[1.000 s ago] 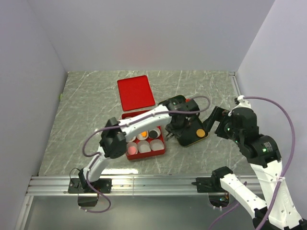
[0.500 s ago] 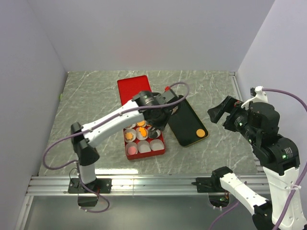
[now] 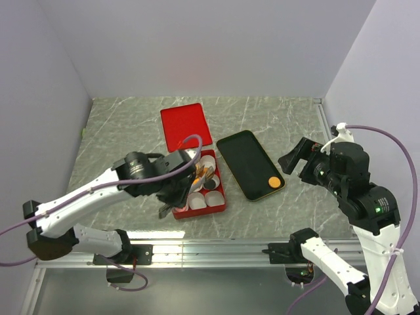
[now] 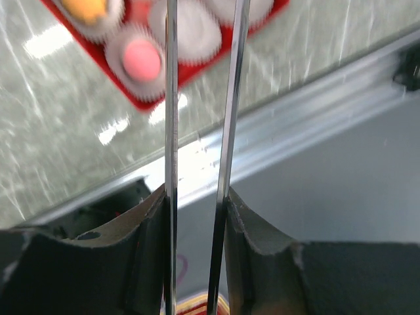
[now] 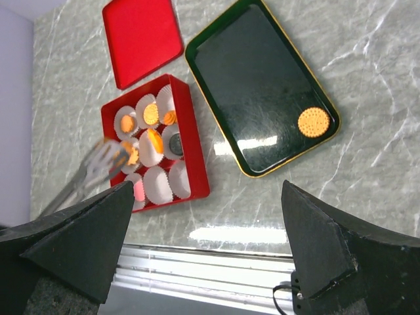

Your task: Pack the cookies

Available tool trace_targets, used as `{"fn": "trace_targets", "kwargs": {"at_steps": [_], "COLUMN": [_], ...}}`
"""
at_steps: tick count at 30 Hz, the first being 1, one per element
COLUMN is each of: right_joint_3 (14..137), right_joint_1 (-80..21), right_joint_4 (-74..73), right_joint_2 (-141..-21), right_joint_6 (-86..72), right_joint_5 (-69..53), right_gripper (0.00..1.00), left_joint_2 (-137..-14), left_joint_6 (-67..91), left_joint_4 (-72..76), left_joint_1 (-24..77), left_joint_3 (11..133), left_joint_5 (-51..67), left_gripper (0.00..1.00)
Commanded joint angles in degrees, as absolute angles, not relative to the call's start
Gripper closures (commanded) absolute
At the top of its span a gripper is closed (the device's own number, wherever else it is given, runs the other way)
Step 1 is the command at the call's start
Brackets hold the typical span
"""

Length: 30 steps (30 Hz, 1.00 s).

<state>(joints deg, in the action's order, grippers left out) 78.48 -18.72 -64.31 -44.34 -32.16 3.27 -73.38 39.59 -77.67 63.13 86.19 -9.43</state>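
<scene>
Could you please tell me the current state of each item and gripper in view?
Red box: open, most paper cups filled, two empty.
Red lid: off, lying flat behind the box.
Orange cookie: loose, not yet packed.
Black tray: lying flat, holding only that cookie.
Tongs: held over the box; load unclear.
Left gripper: jaws shut on the tongs.
Right gripper: jaws wide open, empty.

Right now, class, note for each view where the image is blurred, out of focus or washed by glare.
Left wrist view: the red box and pink cookie are soft, out of focus; white glare on the marble table. Right wrist view: the tongs are smeared by motion; a bright reflection sits on the black tray. Top external view: evenly lit, mostly sharp.
</scene>
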Motion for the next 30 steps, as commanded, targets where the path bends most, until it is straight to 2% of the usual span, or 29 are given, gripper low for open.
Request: {"fn": "trace_targets", "kwargs": {"at_steps": [1, 9, 17, 30], "right_joint_3": [77.7, 76.29, 74.36, 74.18], "right_joint_1": [-18.37, -18.54, -18.46, -18.46], "right_joint_4": [-62.93, -62.84, -63.63, -63.28], "right_joint_2": [-43.86, -43.16, -41.4, -42.27], "right_joint_6": [-32.17, -31.82, -31.64, -31.2], "right_joint_5": [2.37, 1.93, 2.64, 3.25], "right_gripper": [0.0, 0.0, 0.0, 0.0], "left_joint_2": [-69.7, -65.48, -65.3, -68.2], "left_joint_6": [44.46, 47.2, 47.02, 45.97], "left_joint_4": [-77.87, -75.77, -72.51, -70.14], "left_joint_1": [64.86, 65.83, 65.92, 65.92], "left_joint_3": [81.57, 71.82, 69.26, 66.8], "left_joint_5": [-6.77, -5.45, -4.83, -4.83], "left_gripper": [0.72, 0.71, 0.7, 0.58]}}
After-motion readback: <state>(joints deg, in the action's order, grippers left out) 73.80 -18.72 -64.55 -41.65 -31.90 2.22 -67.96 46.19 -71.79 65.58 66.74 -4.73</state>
